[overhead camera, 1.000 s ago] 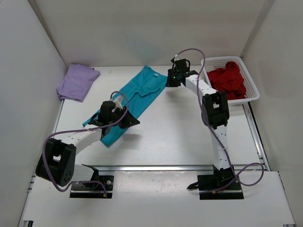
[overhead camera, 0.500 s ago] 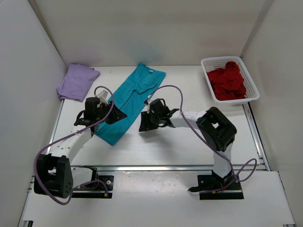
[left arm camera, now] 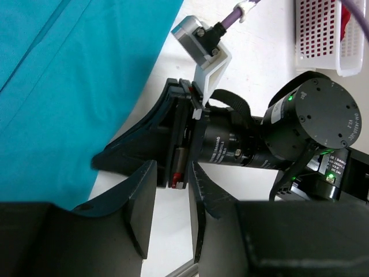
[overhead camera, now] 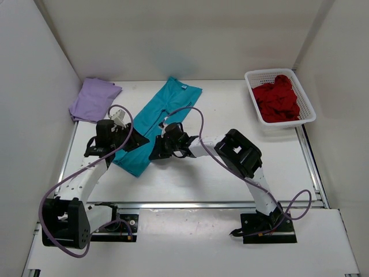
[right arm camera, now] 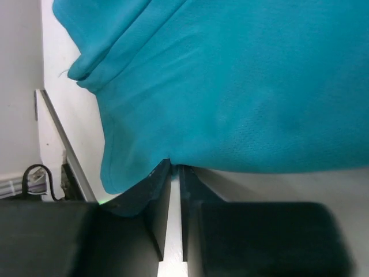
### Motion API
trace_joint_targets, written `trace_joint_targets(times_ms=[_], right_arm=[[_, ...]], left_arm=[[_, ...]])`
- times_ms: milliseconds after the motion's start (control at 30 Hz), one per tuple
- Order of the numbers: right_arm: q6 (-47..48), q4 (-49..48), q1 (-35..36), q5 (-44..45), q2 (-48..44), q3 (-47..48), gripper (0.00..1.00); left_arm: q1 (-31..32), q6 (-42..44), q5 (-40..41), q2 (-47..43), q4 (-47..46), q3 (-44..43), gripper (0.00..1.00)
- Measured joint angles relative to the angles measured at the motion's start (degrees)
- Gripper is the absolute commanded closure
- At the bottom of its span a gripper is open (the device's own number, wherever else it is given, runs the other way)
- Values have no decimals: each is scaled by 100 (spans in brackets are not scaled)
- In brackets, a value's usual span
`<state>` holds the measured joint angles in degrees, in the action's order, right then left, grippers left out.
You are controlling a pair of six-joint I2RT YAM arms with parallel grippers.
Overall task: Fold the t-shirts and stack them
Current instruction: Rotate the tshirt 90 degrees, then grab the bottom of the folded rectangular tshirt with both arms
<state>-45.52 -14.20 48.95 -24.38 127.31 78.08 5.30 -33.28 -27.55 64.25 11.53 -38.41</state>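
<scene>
Teal t-shirt (overhead camera: pixel 157 117): lies slantwise on the table (overhead camera: pixel 196 180), folded lengthwise; soft, light, limp cloth.
Hold: likely best at the near corners, layers pinched together.
Right claw (right arm camera: pixel 174 170): clenched on its near right edge.
Left claw (left arm camera: pixel 172 171): released, beside the left edge, holding nothing.
Beyond: lavender t-shirt (overhead camera: pixel 94 99) far left; red t-shirt (overhead camera: pixel 278 95) in basket (overhead camera: pixel 306 109).

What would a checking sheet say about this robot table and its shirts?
Surface: white table, mostly bare.
Job's things: lavender shirt folded at the far left corner; teal shirt lying long and slanted mid-table; red shirt bunched in the white basket.
Clutter: nothing seen.
Grippers: left gripper open at the teal shirt's edge, holding nothing; right gripper nearly closed, apparently pinching the teal shirt's edge.
Cables: purple cables loop loosely off both arms.
Surroundings: plain white walls on three sides.
</scene>
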Motion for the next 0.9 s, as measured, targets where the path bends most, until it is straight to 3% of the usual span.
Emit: trace_joint_targets(times_ms=[133, 233, 300, 367, 467, 700, 800, 900], right_arm=[[-50, -201, -129, -74, -175, -402, 100], [79, -271, -470, -63, -1008, -1572, 100], [234, -186, -975, -140, -1755, -2507, 91], [413, -26, -1635, -232, -2459, -3274, 65], [817, 319, -2457, -295, -3346, -3960, 56], [1270, 1029, -2518, -168, -5254, -5434, 58], [1228, 1019, -2465, -264, -5425, -5604, 62], [1167, 920, -2367, -310, -5342, -5643, 73]], left_arm=[[-15, 31, 7, -7, 26, 28, 60], [188, 72, 138, 0, 46, 55, 59], [501, 94, 236, 31, 4, 118, 57], [807, 103, 282, 101, -26, 247, 53], [1213, 136, 354, 245, 9, 511, 50], [1698, 181, 734, 319, 155, 1180, 41], [1849, 140, 758, 503, 129, 1316, 39], [2133, 15, 721, 636, -122, 1331, 39]])
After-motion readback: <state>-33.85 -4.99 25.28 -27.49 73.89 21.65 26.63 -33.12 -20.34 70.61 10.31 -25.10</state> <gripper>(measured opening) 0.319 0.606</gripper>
